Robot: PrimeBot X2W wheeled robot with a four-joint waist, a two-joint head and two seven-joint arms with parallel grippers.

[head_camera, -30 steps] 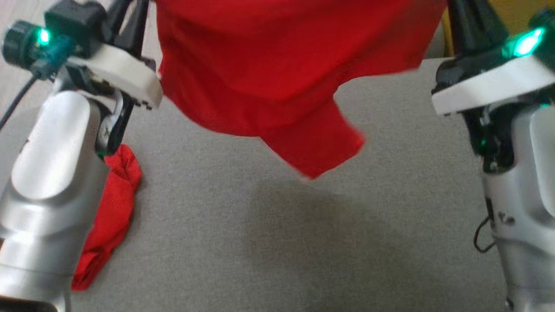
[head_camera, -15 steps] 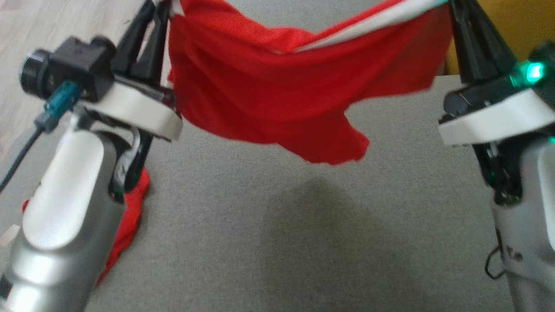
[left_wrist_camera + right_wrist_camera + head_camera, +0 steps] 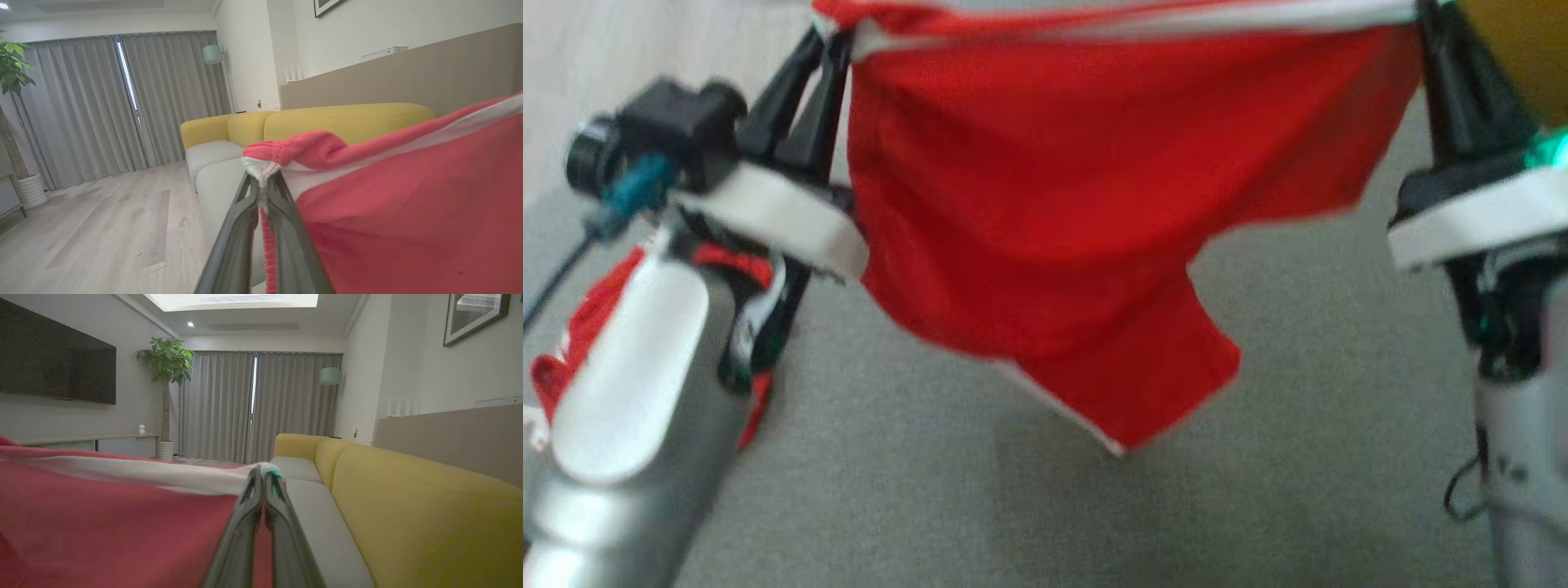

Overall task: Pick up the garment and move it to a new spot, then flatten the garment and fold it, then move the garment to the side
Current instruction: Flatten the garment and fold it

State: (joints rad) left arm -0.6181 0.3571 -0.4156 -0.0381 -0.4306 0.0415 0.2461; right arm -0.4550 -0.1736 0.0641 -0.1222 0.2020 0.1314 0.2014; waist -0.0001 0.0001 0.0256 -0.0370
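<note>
Softness is deciding the handling: we are holding the red garment stretched above the grey seat, left gripper and right gripper each pinching shut on its white-banded top edge. We are judging it light and limp; corners are serving best as holds.

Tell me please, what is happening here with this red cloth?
The robot holds a red garment in the air, stretched between its two arms. The left end effector is shut on one end of the white-trimmed top edge, and the right end effector is shut on the other end. The cloth hangs over the grey sofa seat; it is not yet laid flat or folded.
</note>
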